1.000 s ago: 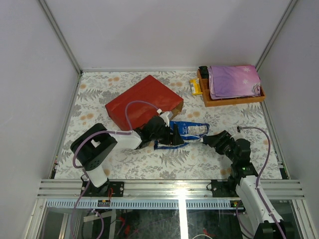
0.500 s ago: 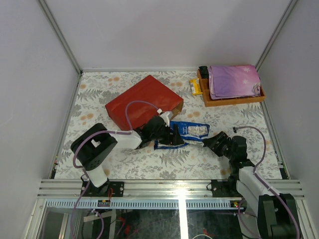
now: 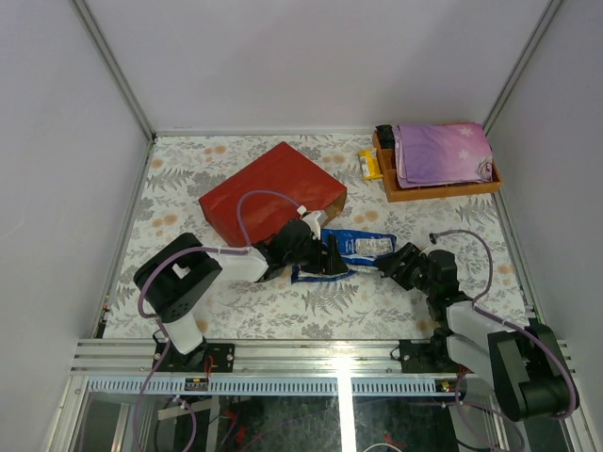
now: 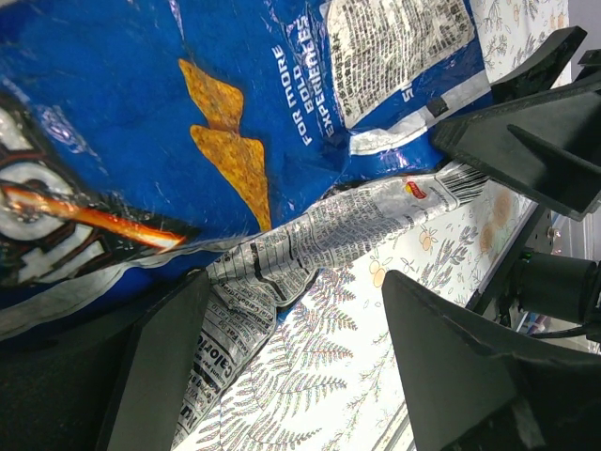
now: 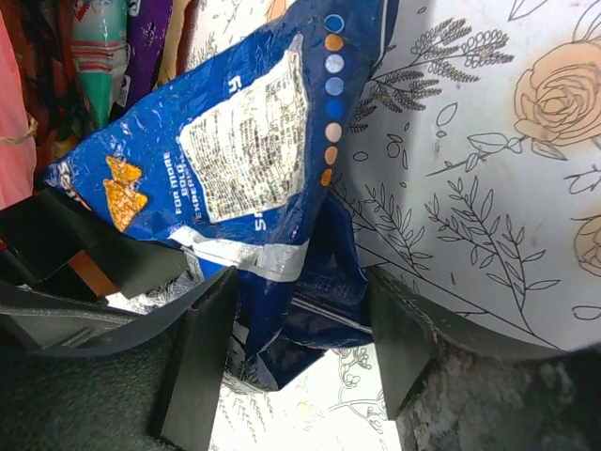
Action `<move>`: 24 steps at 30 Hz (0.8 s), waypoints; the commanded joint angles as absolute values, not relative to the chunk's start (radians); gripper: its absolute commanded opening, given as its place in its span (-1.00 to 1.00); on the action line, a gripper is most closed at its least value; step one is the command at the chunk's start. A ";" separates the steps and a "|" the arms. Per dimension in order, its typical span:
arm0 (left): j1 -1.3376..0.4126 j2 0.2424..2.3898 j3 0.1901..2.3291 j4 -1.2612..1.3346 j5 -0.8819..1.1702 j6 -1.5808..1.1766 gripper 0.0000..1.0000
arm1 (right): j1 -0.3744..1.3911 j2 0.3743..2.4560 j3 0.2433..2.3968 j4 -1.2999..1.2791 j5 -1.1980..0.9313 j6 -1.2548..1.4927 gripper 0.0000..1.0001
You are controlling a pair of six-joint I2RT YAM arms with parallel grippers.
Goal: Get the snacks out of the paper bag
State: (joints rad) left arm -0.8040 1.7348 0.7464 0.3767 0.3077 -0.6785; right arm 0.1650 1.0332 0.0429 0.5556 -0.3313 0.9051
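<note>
Blue chip pack (image 3: 367, 247) lies on the worktop (image 3: 358, 306) just outside the red paper bag (image 3: 268, 193), with an end effector at each end.
Overhead, the left end effector (image 3: 332, 260) and right end effector (image 3: 396, 264) meet at the pack. Only the left wrist view shows the blue pack's crumpled silver-white underside, between its spread, released fingers (image 4: 164, 366). Only the right wrist view shows teal and purple packets (image 5: 99, 56) in the bag mouth, and its jaws parted astride the pack's end, unclenched. Since a second ago the right arm has closed in leftward; left arm and bag are unmoved.
</note>
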 commanded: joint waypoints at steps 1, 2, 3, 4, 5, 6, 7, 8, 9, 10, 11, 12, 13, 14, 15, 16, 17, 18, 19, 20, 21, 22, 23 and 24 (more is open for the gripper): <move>-0.805 1.804 0.711 0.216 0.310 -0.654 0.50 | 0.213 1.092 0.029 0.463 -0.263 0.895 0.19; -0.805 1.803 0.711 0.214 0.310 -0.652 0.50 | 0.218 1.087 0.030 0.461 -0.262 0.900 0.10; -0.804 1.799 0.712 0.211 0.310 -0.650 0.50 | 0.222 1.075 0.033 0.450 -0.260 0.904 0.01; -0.803 1.799 0.711 0.208 0.310 -0.649 0.51 | 0.224 1.051 0.039 0.426 -0.257 0.904 -0.07; -0.804 1.797 0.712 0.206 0.309 -0.648 0.51 | 0.226 1.013 0.048 0.386 -0.251 0.899 -0.16; -0.804 1.797 0.714 0.204 0.309 -0.646 0.50 | 0.226 0.969 0.063 0.329 -0.242 0.885 -0.23; -0.804 1.798 0.717 0.204 0.309 -0.644 0.50 | 0.227 0.909 0.082 0.258 -0.229 0.869 -0.33; -0.804 1.800 0.718 0.201 0.311 -0.643 0.50 | 0.226 0.850 0.111 0.169 -0.210 0.848 -0.45; -0.804 1.802 0.722 0.200 0.311 -0.642 0.50 | 0.226 0.780 0.144 0.074 -0.188 0.824 -0.58; -0.804 1.804 0.725 0.198 0.310 -0.640 0.50 | 0.226 0.716 0.181 -0.012 -0.161 0.800 -0.68; -0.804 1.805 0.729 0.197 0.311 -0.638 0.51 | 0.226 0.663 0.220 -0.085 -0.133 0.779 -0.77; -0.805 1.808 0.732 0.195 0.311 -0.637 0.50 | 0.226 0.624 0.260 -0.156 -0.107 0.750 -0.82; -0.805 1.811 0.735 0.194 0.313 -0.635 0.50 | 0.226 0.607 0.305 -0.224 -0.087 0.718 -0.85; -0.804 1.814 0.738 0.191 0.314 -0.633 0.50 | 0.224 0.610 0.352 -0.279 -0.075 0.686 -0.90; -0.805 1.814 0.743 0.188 0.314 -0.630 0.50 | 0.224 0.625 0.408 -0.325 -0.070 0.658 -0.96; -0.805 1.815 0.746 0.184 0.313 -0.627 0.51 | 0.226 0.645 0.436 -0.361 -0.073 0.635 -1.00; -0.804 1.817 0.748 0.181 0.313 -0.624 0.50 | 0.224 0.665 0.482 -0.392 -0.083 0.612 -1.00; -0.805 1.814 0.749 0.175 0.312 -0.620 0.50 | 0.225 0.680 0.508 -0.410 -0.099 0.597 -1.00; -0.805 1.812 0.750 0.170 0.307 -0.616 0.50 | 0.226 0.693 0.531 -0.412 -0.120 0.584 -1.00; -0.804 1.807 0.749 0.165 0.304 -0.613 0.50 | 0.225 0.704 0.556 -0.417 -0.148 0.566 -1.00; -0.805 1.803 0.745 0.160 0.299 -0.609 0.51 | 0.226 0.722 0.590 -0.431 -0.175 0.542 -0.94; -0.805 1.799 0.742 0.155 0.294 -0.605 0.50 | 0.226 0.745 0.629 -0.450 -0.207 0.513 -0.76; -0.803 1.796 0.739 0.150 0.288 -0.601 0.50 | 0.227 0.771 0.670 -0.481 -0.241 0.478 -0.42; -0.802 1.795 0.736 0.145 0.283 -0.598 0.51 | 0.227 0.798 0.714 -0.517 -0.264 0.442 -0.01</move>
State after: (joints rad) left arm -0.8192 1.7611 0.7891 0.3702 0.3702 -0.6605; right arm 0.2340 0.7448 0.5316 -0.4076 -0.2123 0.6125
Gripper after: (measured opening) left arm 0.752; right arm 0.224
